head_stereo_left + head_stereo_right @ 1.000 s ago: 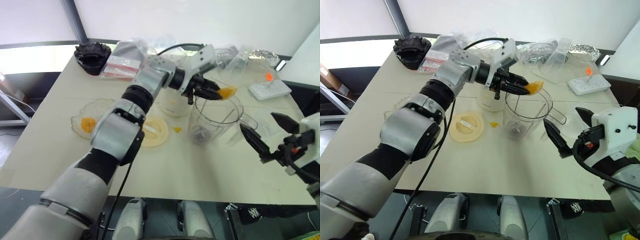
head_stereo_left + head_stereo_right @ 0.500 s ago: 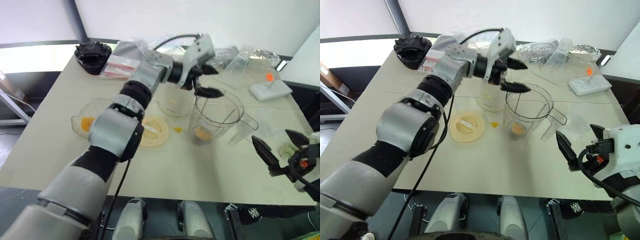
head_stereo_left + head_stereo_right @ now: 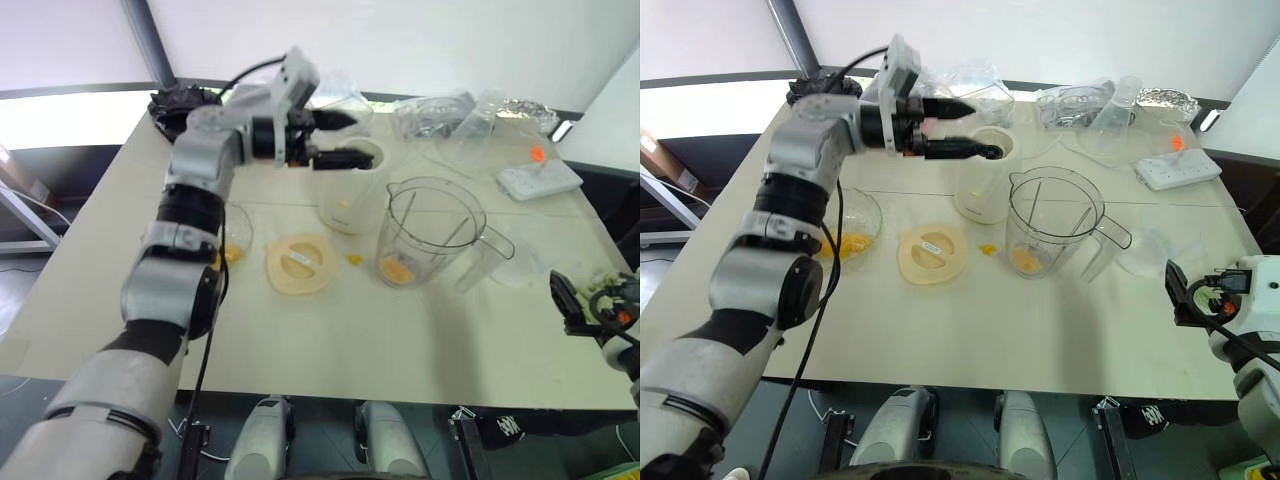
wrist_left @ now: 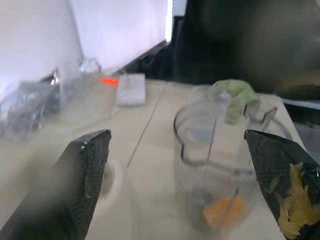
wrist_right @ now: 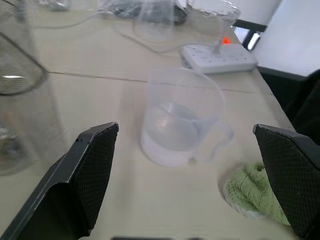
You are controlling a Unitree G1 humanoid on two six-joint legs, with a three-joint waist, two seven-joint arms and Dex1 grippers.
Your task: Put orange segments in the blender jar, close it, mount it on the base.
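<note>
Left of the blender jar (image 3: 1050, 222), orange segments (image 3: 848, 243) lie in a bowl (image 3: 865, 205), nearest the left gripper (image 3: 975, 128), which hovers wide open and empty above the base (image 3: 985, 190).

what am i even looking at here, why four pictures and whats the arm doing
This is a two-armed humanoid robot working at a table. The two wide pictures come from a stereo camera on its head, so they show the same scene. The other two come from cameras on its wrists, looking out between each gripper's black fingers.

The left gripper is open and empty, hanging above the cream base. The right gripper is open too, above the table's right edge.

On the table: the clear blender jar with an orange segment at its bottom, a flat cream lid, a shallow bowl holding more orange pieces, a small clear cup, a green cloth, a power strip and plastic bags.
</note>
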